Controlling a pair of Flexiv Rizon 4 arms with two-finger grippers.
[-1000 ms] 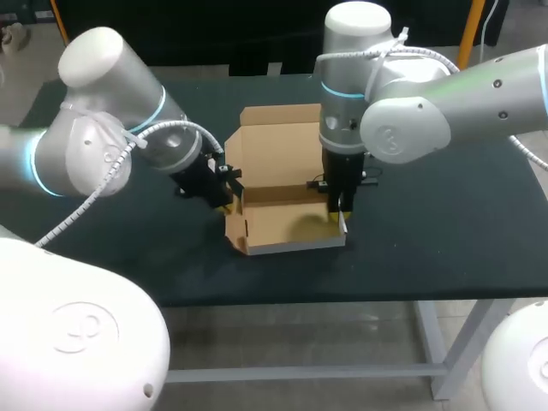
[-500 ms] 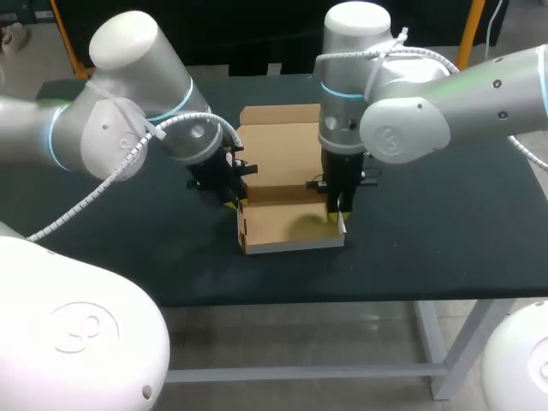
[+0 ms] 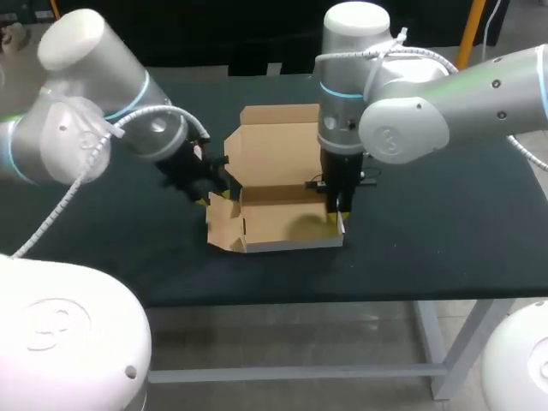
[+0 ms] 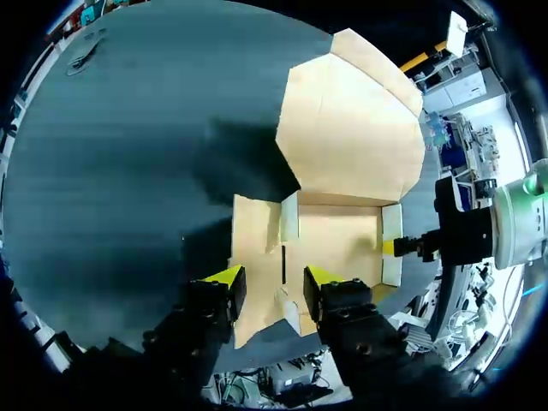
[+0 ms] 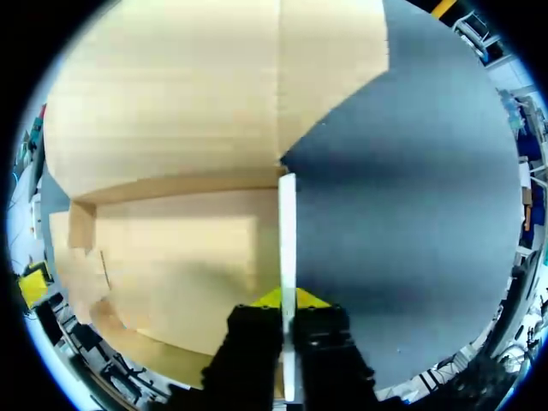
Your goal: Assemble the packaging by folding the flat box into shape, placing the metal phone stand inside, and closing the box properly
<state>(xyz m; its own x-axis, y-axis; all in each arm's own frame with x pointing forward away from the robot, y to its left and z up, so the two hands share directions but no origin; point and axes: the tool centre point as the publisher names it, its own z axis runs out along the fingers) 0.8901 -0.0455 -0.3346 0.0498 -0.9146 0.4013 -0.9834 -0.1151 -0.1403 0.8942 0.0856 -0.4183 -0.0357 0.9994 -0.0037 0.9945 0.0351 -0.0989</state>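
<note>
Folding the box [image 3: 282, 224]: the right hand [image 3: 335, 212] pinches its right wall [image 5: 287, 223]; the part-open left hand [image 4: 274, 278] should lift the splayed left flap [image 3: 221, 224].

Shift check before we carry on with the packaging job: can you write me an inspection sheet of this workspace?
surface: dark table, matte top.
job's things: cardboard box half folded, lid standing open, left flap splayed outward; metal phone stand not seen in any view.
clutter: a small thing on the table's far left.
hands: left hand open, with the left flap between its fingers; right hand shut on the box's right wall.
cables: white coiled cable along the left arm; white cable across the right arm.
surroundings: grey floor, lab shelving and equipment.
</note>
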